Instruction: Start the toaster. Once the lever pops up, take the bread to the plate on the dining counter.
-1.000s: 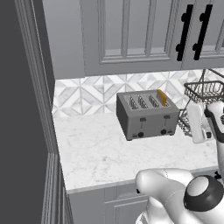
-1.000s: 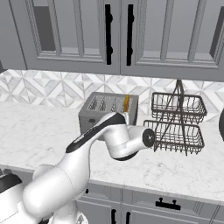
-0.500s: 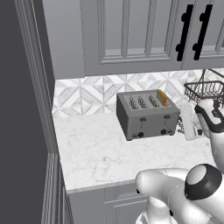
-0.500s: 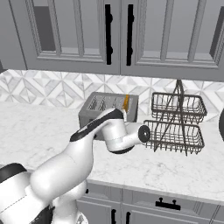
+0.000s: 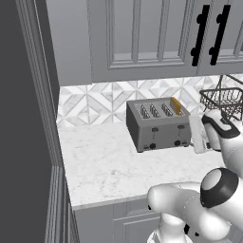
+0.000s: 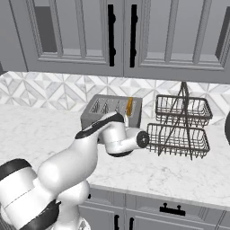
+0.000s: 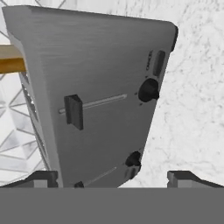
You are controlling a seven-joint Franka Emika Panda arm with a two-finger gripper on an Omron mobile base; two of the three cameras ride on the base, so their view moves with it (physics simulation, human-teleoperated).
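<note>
Toaster point(image 5: 159, 126) lies lengthwise along backsplash, levers facing forward; bread point(image 5: 175, 105) upright.

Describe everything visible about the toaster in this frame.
The toaster is a dark grey, boxy, brushed-metal unit with four slots on top. Its front carries black round knobs and lever tabs riding in thin slots. It stands upright on the white marble-look counter, near the patterned tile backsplash. A slice of bread with an orange crust sticks up from the slot at the end nearest the wire basket. The tool hangs open, facing the front, touching nothing.
</note>
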